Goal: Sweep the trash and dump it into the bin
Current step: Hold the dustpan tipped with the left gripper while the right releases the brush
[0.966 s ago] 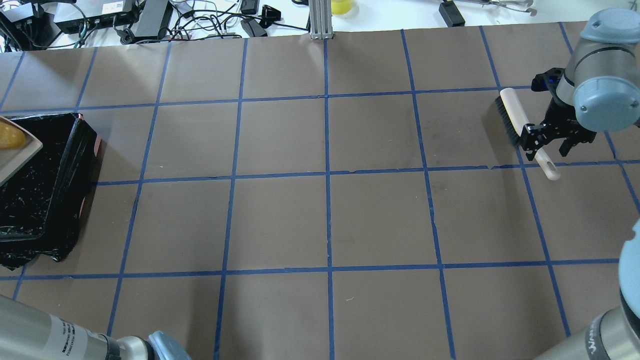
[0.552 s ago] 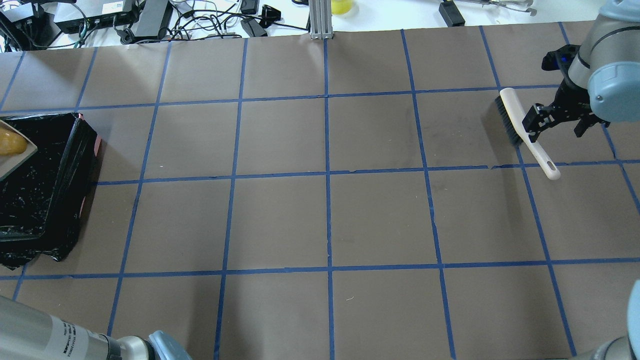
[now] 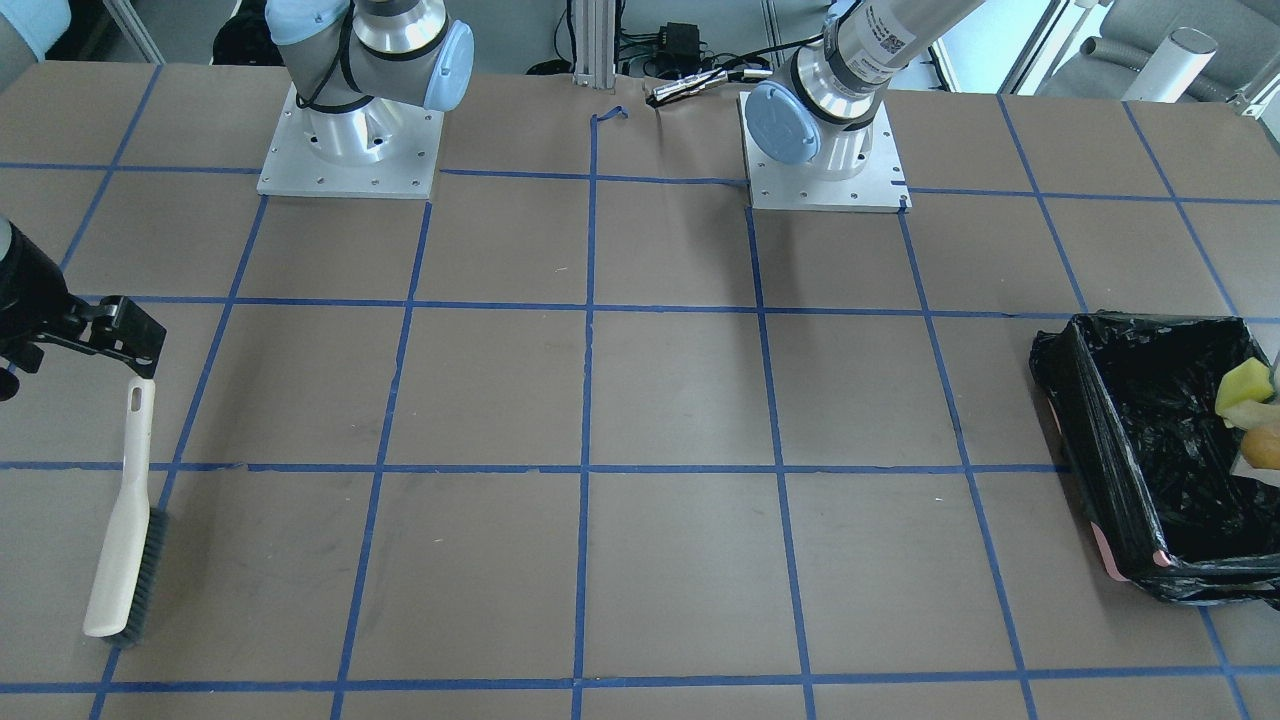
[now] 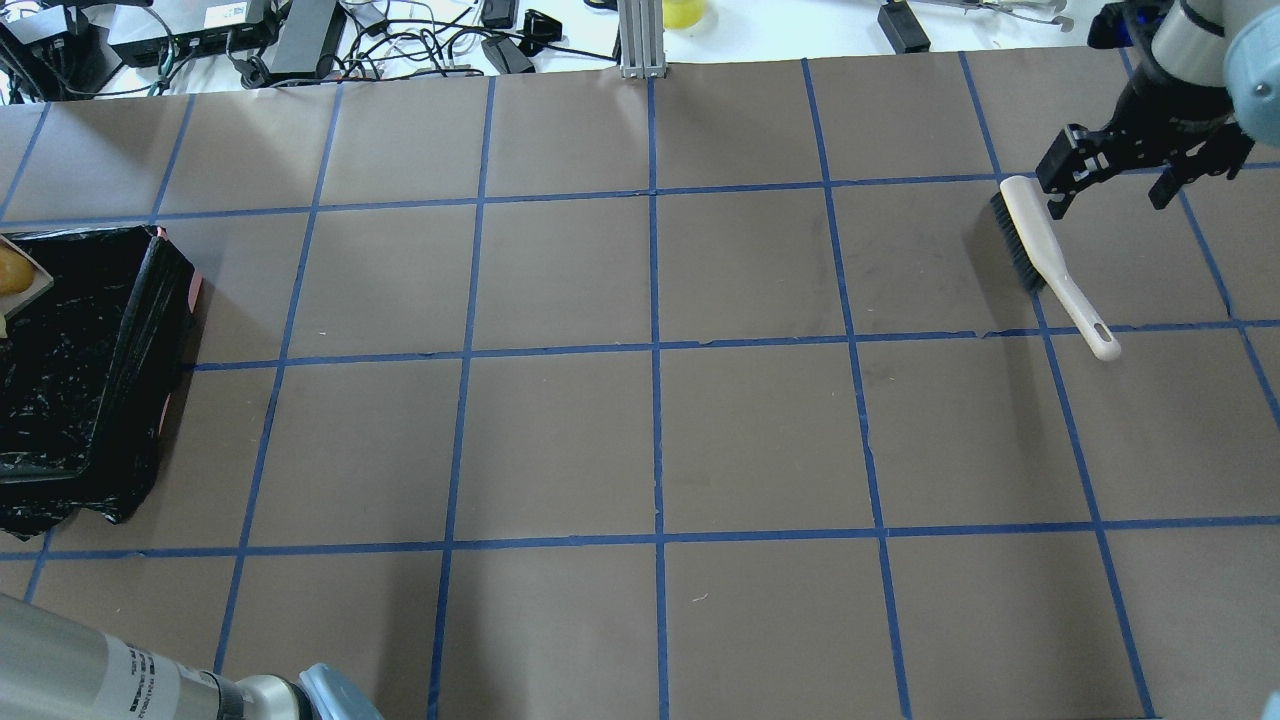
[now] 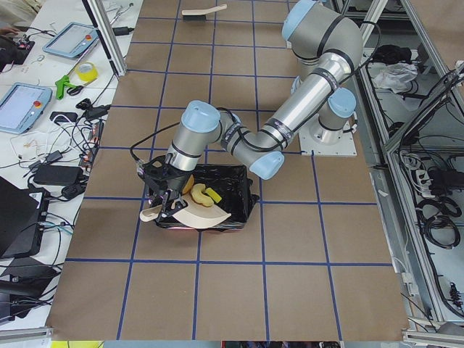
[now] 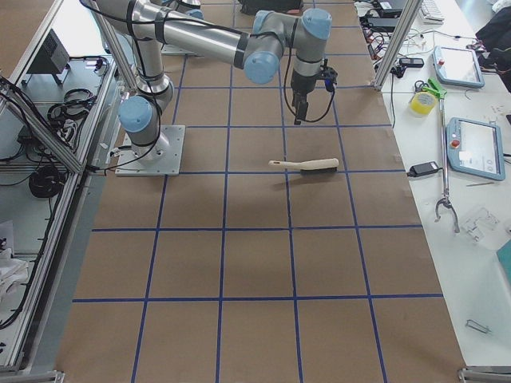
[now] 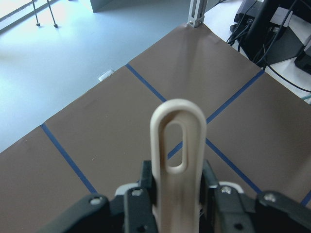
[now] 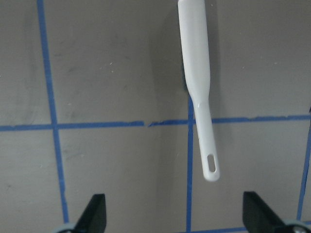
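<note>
My left gripper (image 7: 177, 189) is shut on the looped handle of the beige dustpan (image 5: 199, 216) and holds it over the bin (image 3: 1075, 400), a box lined with a black bag. The trash lies on the pan above the bin's opening: a golden-brown lump (image 3: 1265, 440), a pale crescent (image 3: 1250, 412) and a yellow-and-green sponge wedge (image 3: 1243, 383). In the overhead view only the lump (image 4: 10, 272) shows at the left edge. My right gripper (image 4: 1110, 180) is open and empty, raised above the white hand brush (image 4: 1040, 250), which lies flat on the table.
The brown paper table top (image 4: 650, 440) has a blue tape grid. Cables and boxes lie past the far edge (image 4: 300, 40). A metal post (image 4: 640, 40) stands at the far middle. The arm bases (image 3: 350, 150) are bolted at the near side.
My right gripper has lifted and drawn back from the brush handle toward the far right, leaving the brush lying still. The dustpan has slid further left, almost out of the overhead view.
</note>
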`<state>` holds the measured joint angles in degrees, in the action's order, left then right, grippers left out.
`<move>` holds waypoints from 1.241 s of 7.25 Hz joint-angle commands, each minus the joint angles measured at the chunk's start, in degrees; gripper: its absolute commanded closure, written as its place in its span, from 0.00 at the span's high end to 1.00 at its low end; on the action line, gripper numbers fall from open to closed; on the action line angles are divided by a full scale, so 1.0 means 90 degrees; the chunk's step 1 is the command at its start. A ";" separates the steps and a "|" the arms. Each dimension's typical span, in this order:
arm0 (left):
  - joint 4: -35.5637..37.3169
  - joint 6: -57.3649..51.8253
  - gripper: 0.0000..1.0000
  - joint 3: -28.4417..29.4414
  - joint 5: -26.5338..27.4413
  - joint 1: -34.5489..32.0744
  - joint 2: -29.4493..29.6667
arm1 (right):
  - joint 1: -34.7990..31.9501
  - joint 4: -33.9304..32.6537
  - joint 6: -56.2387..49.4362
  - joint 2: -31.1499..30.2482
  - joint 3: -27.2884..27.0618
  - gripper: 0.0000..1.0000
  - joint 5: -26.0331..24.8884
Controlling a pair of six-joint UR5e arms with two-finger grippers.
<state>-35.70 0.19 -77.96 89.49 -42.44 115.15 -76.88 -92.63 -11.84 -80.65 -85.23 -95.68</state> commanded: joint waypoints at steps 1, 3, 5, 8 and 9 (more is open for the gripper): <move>0.0128 -0.0002 0.00 -0.0087 0.0085 -0.0312 -0.0195 | -0.0994 0.1071 0.0873 -0.0422 0.0602 1.00 -0.0072; 0.0567 -0.0012 0.00 -0.0331 0.0086 -0.0372 -0.0303 | -0.1592 0.1424 0.1713 -0.0930 0.0457 1.00 -0.0004; 0.0607 -0.0263 0.00 -0.0332 0.0086 -0.0372 -0.0323 | -0.1711 0.1232 0.1686 -0.1020 0.0301 0.99 0.0132; 0.0998 -0.0520 0.00 -0.0371 0.0076 -0.0372 -0.0284 | -0.1712 0.0537 0.1598 -0.1030 0.0105 1.00 0.0221; 0.0969 -0.0462 0.00 -0.0352 0.0086 -0.0372 -0.0313 | -0.1712 0.0527 0.1550 -0.1030 0.0095 1.00 0.0230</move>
<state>-26.85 -4.20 -81.25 90.20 -45.79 112.52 -92.26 -87.36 2.49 -89.89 -84.17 -93.74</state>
